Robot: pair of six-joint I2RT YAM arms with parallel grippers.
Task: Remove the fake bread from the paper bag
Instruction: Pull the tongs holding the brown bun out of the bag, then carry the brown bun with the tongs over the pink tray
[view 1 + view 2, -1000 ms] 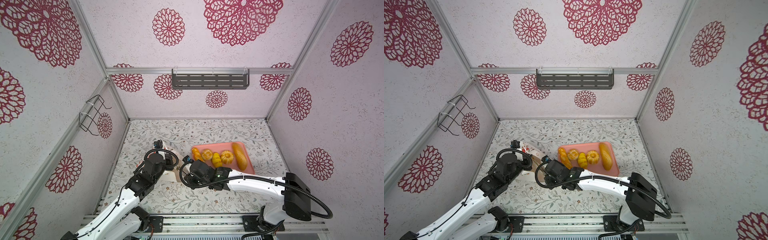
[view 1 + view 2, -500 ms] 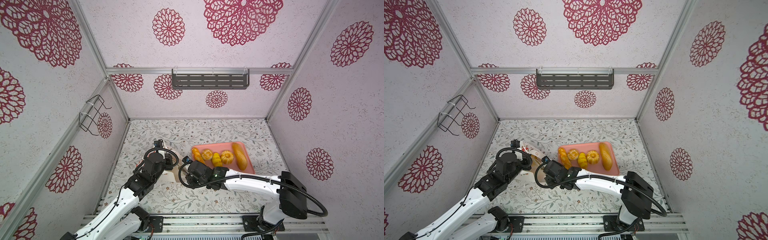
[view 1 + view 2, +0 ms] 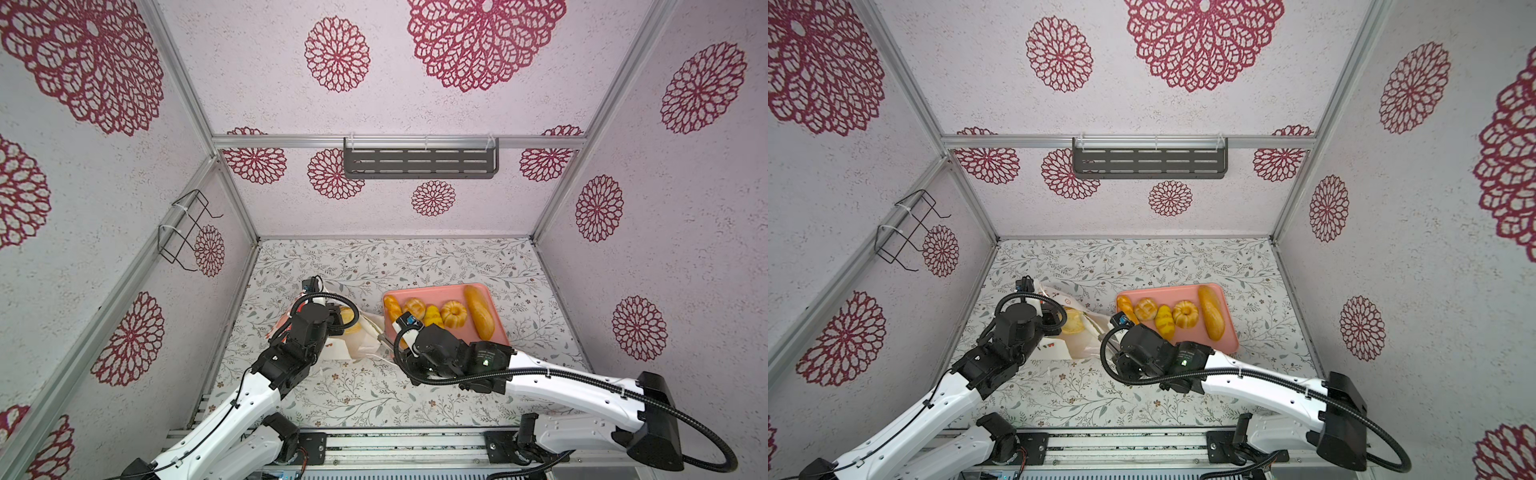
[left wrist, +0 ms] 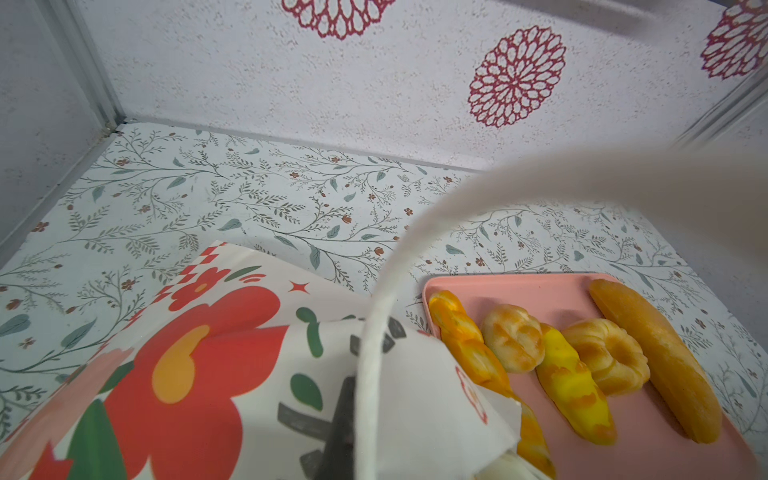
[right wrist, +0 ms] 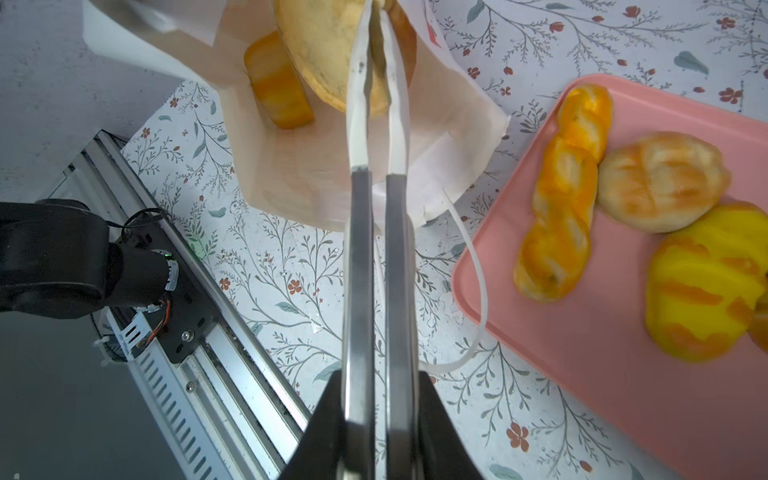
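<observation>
Inside the paper bag [image 5: 291, 166]: a large pale round bread [image 5: 324, 54] and, beside it, an orange-striped bread [image 5: 278, 91], both close to the open mouth. Bag on its side on the floral table [image 3: 374, 266], mouth turned toward the pink tray [image 3: 457, 291] just beside it, red flower print facing up.

On the tray, in a close row: a twisted stick [image 3: 392, 307], a round roll [image 3: 414, 308], a yellow striped bun [image 3: 432, 316], a ring-shaped bun [image 3: 452, 313] and a long loaf [image 3: 478, 311].

Right gripper [image 5: 374, 25] inside the bag's mouth, jaws almost together, tips against the round bread. Impossible to tell whether anything is pinched between them.

Left gripper [image 3: 336, 312] at the bag's raised upper edge, jaws together, clamped on the paper close to a white cord handle [image 4: 371, 332].

Second cord handle [image 5: 480, 291] sticking out from the bag's lip, curving over the tray's rim.
</observation>
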